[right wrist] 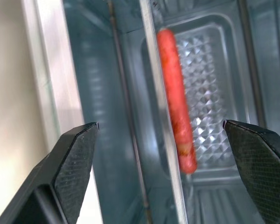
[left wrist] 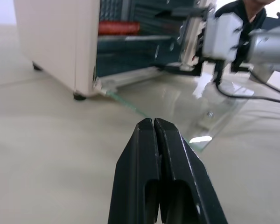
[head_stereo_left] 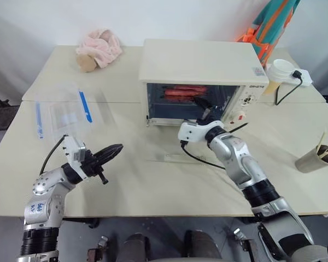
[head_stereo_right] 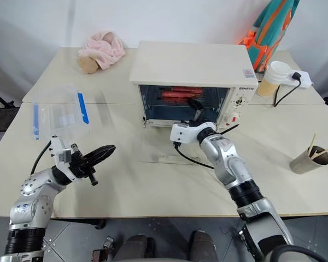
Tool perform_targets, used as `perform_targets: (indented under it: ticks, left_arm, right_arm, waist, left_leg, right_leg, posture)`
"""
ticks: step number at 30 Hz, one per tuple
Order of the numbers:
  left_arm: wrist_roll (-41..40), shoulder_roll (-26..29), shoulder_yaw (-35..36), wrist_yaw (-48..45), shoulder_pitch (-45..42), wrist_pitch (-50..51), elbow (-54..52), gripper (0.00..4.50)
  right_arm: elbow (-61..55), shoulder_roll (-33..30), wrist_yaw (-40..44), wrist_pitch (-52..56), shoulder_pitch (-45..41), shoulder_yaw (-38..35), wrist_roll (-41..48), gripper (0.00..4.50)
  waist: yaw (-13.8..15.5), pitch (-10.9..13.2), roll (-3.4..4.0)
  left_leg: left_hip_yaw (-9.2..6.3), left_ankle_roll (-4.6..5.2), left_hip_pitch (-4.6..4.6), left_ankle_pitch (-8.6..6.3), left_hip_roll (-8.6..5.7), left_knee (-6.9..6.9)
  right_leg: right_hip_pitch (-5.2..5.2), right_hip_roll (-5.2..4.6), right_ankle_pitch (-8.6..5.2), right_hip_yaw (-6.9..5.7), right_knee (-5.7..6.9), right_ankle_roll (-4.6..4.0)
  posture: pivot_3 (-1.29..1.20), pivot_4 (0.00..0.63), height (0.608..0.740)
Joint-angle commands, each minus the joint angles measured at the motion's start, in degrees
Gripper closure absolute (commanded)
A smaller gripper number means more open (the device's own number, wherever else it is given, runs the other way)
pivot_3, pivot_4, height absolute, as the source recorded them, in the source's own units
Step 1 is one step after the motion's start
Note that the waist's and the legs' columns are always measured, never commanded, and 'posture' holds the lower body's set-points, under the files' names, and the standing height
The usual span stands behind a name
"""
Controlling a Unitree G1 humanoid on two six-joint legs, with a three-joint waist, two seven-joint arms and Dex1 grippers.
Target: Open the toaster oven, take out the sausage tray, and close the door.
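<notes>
The cream-white toaster oven [head_stereo_left: 199, 68] stands at the back of the table. Its glass door [head_stereo_left: 163, 141] lies folded down flat on the tabletop in front of it. Inside, the silver sausage tray [right wrist: 210, 70] holds red sausages [head_stereo_left: 184, 92] on an upper level. My right gripper [head_stereo_left: 204, 108] is open at the oven's mouth. Its fingers [right wrist: 70, 158] stand wide on either side of the tray's front edge, touching nothing. Well to the left, my left gripper [head_stereo_left: 112, 150] hovers over the table, shut and empty.
A clear plastic container with blue clips [head_stereo_left: 63, 113] lies at the left. A pink cloth bundle [head_stereo_left: 101, 46] sits at the back left. A white cup [head_stereo_left: 279, 73] and a power strip [head_stereo_left: 302, 76] are right of the oven. A paper cup with sticks [head_stereo_left: 316, 158] stands at the right.
</notes>
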Motion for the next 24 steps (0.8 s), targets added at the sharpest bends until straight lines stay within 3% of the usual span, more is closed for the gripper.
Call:
perform_targets:
  ticks: [1, 4, 7, 18, 24]
  left_arm:
    - [-1.5, 0.0, 1.4, 1.5, 1.5, 0.0, -3.4, 4.44]
    - [-2.0, 0.0, 1.7, 2.3, 1.7, 0.3, -3.5, 4.44]
    - [-2.3, 0.0, 1.6, 2.8, 1.5, 0.5, -3.6, 4.50]
    - [-2.8, 0.2, 1.2, 3.0, 1.2, 0.6, -3.4, 4.50]
    - [-2.9, 0.0, 0.9, 3.0, 0.7, 0.7, -3.2, 4.50]
  right_arm:
    - [0.6, -0.4, -3.7, 2.1, -1.9, 0.3, -2.7, 0.00]
    - [1.8, -1.0, -5.1, 2.9, -2.6, 0.6, -3.4, 0.00]
    - [3.5, -1.3, -6.8, 3.2, -3.4, 0.7, -3.9, 0.61]
    - [3.9, -1.5, -6.8, 3.9, -3.8, 1.1, -3.5, 4.44]
    - [1.5, -1.9, -5.7, 3.4, -3.2, 1.3, -3.0, 4.48]
  waist:
    - [-0.3, 0.0, 0.00]
    - [-0.4, 0.0, 0.00]
    - [-0.4, 0.0, 0.01]
    - [-0.4, 0.0, 0.01]
    - [-0.5, 0.0, 0.01]
  left_leg:
    - [0.00, 0.00, 0.01, 0.00, 0.00, -0.03]
    - [0.00, -0.02, 0.04, 0.01, 0.02, -0.08]
    - [0.01, -0.02, 0.03, 0.01, 0.02, -0.08]
    - [0.00, -0.02, 0.02, 0.01, 0.02, -0.10]
    - [0.01, -0.02, 0.02, 0.01, 0.03, -0.11]
  right_leg:
    - [0.00, 0.00, 0.00, 0.00, 0.00, 0.00]
    - [-0.02, 0.02, 0.00, 0.00, 0.00, 0.00]
    - [-0.02, 0.02, 0.00, 0.01, -0.01, 0.00]
    - [-0.03, 0.02, 0.00, 0.02, -0.04, 0.00]
    - [-0.03, 0.02, 0.00, 0.03, -0.07, 0.00]
  posture:
    - [0.00, 0.150, 0.740]
    - [0.00, 0.150, 0.740]
    - [0.00, 0.150, 0.740]
    - [0.00, 0.150, 0.740]
    - [0.00, 0.150, 0.740]
